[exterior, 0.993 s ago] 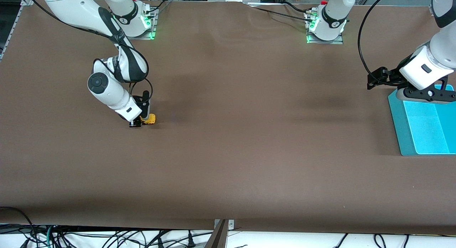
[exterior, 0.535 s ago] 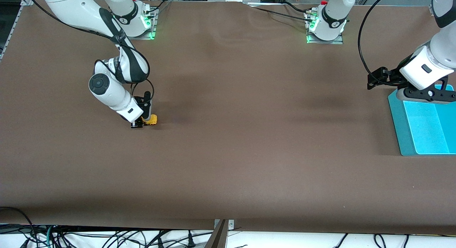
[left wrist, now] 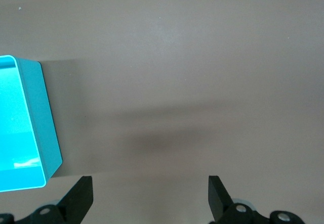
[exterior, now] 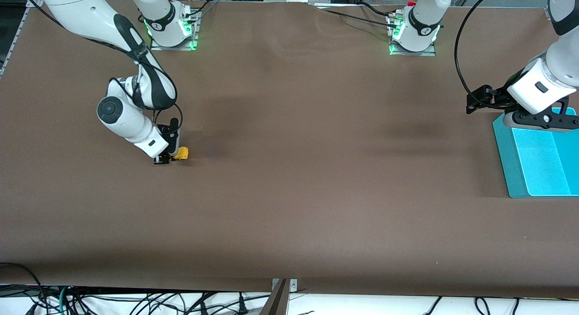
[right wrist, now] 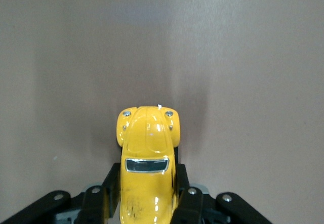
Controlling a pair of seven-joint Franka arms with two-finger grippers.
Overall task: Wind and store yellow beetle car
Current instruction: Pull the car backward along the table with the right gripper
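Note:
The yellow beetle car (exterior: 182, 154) is down at the brown table toward the right arm's end. My right gripper (exterior: 171, 156) is shut on it. In the right wrist view the car (right wrist: 147, 155) shows from above, its rear between the two black fingers (right wrist: 186, 201) and its rounded front sticking out past them. My left gripper (exterior: 474, 102) hangs open and empty over the table, beside the teal bin (exterior: 538, 159). In the left wrist view its two fingertips (left wrist: 81, 196) stand wide apart over bare table, with the bin's corner (left wrist: 35, 128) to one side.
The teal bin stands at the left arm's end of the table, partly under the left arm's wrist. Cables and a metal bracket (exterior: 282, 290) lie past the table's edge nearest the front camera.
My right gripper has drawn the car a short way along the table toward the right arm's end. The left arm has not moved.

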